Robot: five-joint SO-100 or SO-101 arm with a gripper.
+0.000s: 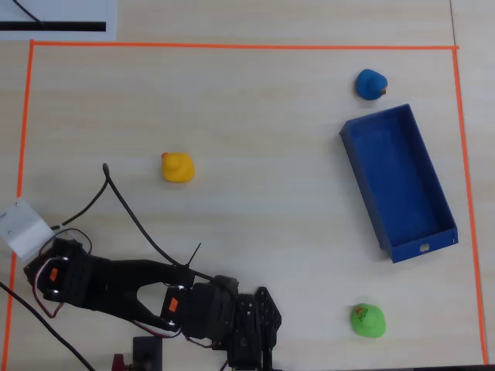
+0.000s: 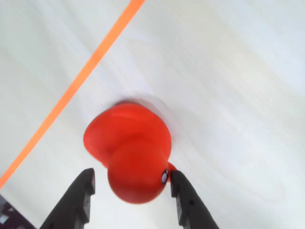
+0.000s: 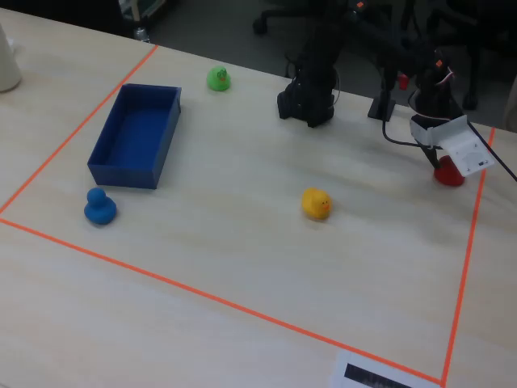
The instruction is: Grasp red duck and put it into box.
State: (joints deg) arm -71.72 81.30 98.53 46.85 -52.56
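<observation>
Gripper (image 2: 131, 183) spread, jaws straddling the small rounded glossy red toy duck (image 2: 128, 152) w/o pinching yet. Duck sits on pale wood tabletop (image 2: 228, 71) by orange tape edge (image 2: 71, 90); long dark blue low-walled box (image 3: 133, 133) far across, so long carry.

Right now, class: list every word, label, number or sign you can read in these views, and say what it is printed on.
None can be read.
White sheet at the table edge: a black bar only; any lettering is too small to make out.
Red duck, box: no visible markings.
</observation>
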